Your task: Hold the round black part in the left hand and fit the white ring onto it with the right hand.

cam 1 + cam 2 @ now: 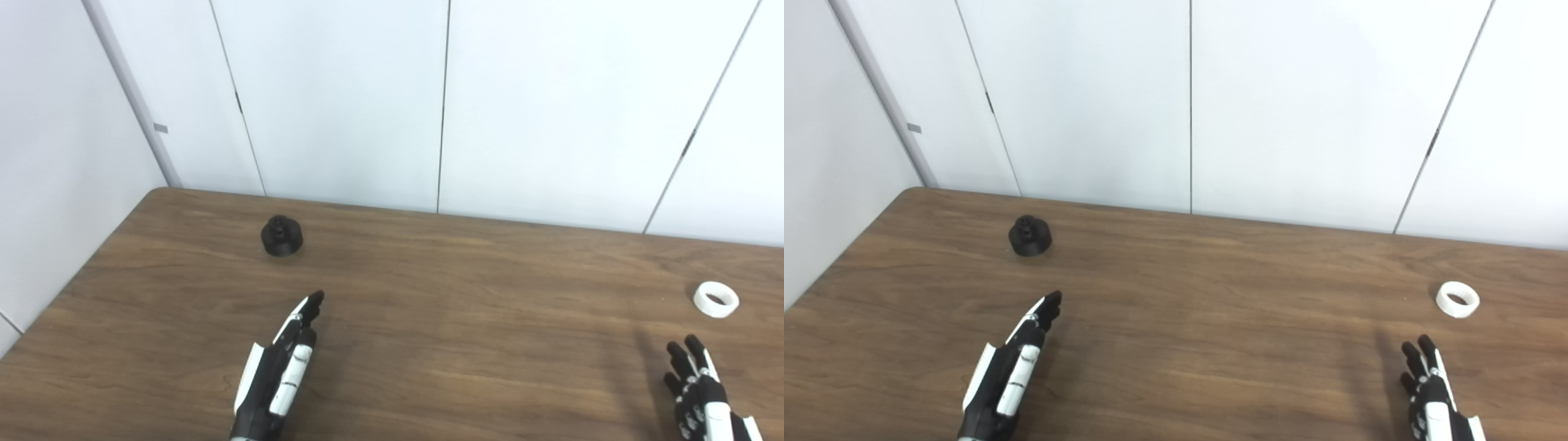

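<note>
The round black part point(282, 236) stands upright on the brown table point(429, 288), far left of middle, with a small knob on top. The white ring point(715, 299) lies flat near the table's right side. My left hand point(278, 373) is open, fingers stretched forward and edge-on, well short of the black part and holding nothing. My right hand point(698, 392) is open at the bottom right, fingers spread upward, a short way in front of the ring and not touching it. Part of the right hand is cut off by the picture's bottom edge.
White wall panels point(441, 104) rise right behind the table's far edge. The table's left edge point(79, 275) runs diagonally close to a side wall. Bare wood lies between the two hands.
</note>
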Tool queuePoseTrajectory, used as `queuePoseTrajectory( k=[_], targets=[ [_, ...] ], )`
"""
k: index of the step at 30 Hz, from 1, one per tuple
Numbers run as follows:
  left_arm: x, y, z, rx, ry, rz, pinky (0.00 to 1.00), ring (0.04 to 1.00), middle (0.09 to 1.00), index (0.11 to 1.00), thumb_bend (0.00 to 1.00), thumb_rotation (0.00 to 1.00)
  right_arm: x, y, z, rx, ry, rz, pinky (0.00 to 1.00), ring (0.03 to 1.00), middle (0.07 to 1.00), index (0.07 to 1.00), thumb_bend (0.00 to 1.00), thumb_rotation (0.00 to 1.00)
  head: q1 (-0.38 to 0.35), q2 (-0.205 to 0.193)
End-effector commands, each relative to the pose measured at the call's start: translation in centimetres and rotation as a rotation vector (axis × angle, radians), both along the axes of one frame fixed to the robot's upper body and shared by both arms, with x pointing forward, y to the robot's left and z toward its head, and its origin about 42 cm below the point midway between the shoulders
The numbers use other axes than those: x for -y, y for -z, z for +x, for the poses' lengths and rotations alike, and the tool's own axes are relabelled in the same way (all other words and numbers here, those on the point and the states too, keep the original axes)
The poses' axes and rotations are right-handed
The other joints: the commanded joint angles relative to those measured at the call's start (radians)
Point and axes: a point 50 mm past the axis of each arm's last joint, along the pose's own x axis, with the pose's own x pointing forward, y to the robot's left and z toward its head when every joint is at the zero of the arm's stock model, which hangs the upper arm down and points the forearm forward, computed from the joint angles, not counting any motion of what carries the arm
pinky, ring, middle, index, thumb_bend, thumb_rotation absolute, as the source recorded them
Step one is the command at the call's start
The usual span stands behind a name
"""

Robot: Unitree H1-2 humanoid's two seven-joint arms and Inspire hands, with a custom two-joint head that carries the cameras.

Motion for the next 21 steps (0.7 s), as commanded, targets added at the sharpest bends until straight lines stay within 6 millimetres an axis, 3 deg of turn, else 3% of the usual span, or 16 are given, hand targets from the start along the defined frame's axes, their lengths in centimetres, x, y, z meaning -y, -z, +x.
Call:
queuePoseTrajectory(
  k=[1,6,8,11,16,21],
  targets=[
    [0.8,1.2,-1.8,-0.055,-0.018,-0.015,1.0,0.97,0.958,0.939,0.53,0.85,1.0,1.1,-1.9,-0.043,0.022,-0.023,1.0,0.995,0.954,0.995,0.44,1.0,0.001,0.001],
    [0.8,0.9,-1.9,-0.058,-0.025,0.046,0.97,0.976,0.966,0.947,0.6,0.63,1.0,1.1,-1.7,-0.027,-0.007,0.005,1.0,0.999,0.985,0.999,0.43,1.0,-0.003,0.017],
    [1.1,0.4,-1.9,-0.043,-0.047,0.076,0.97,0.974,0.966,0.936,0.64,0.45,1.2,1.2,-1.8,-0.021,-0.017,0.01,1.0,1.0,0.997,1.0,0.43,1.0,-0.004,0.021],
    [1.1,-0.4,-1.9,-0.006,-0.1,0.166,0.99,0.962,0.952,0.908,0.72,0.29,1.4,1.2,-1.8,-0.023,-0.023,0.003,1.0,1.0,1.0,1.0,0.43,1.0,-0.004,0.021],
    [0.1,-2.1,-1.3,0.001,-0.176,0.334,0.96,0.943,0.929,0.883,0.83,0.25,1.6,1.2,-1.9,-0.053,-0.022,-0.004,1.0,1.0,0.986,1.0,0.42,1.0,-0.004,0.021],
    [-1.6,-4.0,0.0,-0.029,-0.213,0.477,0.98,0.981,0.956,0.914,0.9,0.31,1.6,1.3,-1.9,-0.06,-0.03,0.005,1.0,1.0,0.976,0.997,0.39,1.0,-0.02,0.028]
  ],
)
